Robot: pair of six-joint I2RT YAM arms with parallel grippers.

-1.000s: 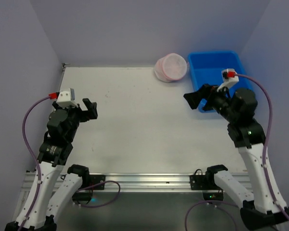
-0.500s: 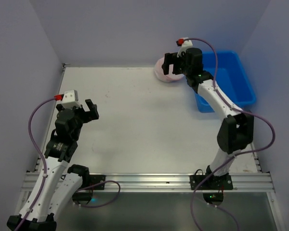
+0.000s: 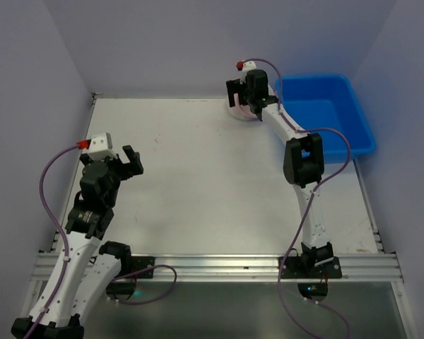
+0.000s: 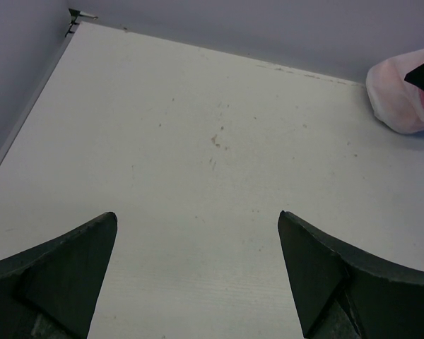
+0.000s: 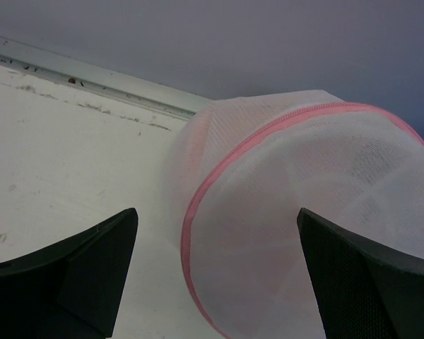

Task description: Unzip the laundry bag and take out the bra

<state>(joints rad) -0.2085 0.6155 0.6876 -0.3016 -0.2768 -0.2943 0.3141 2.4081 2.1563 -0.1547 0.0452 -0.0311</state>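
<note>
The laundry bag point(image 5: 304, 205), a round white mesh pouch with a pink zipper rim, lies at the table's far edge. It also shows in the top view point(image 3: 242, 115) and at the right of the left wrist view point(image 4: 399, 99). My right gripper point(image 3: 244, 102) is open and hangs just over the bag, with its jaws point(image 5: 215, 212) spread on either side of the bag's left part. The bra is hidden; only a faint pink tint shows through the mesh. My left gripper point(image 3: 131, 161) is open and empty over the left of the table point(image 4: 197, 215).
A blue plastic bin point(image 3: 325, 113) stands at the back right, just right of the bag. The back wall runs directly behind the bag. The white tabletop point(image 3: 198, 176) lies between the two arms.
My right arm has swung from beside the blue bin out to the far edge and now hangs over the bag. The left gripper has barely moved.
</note>
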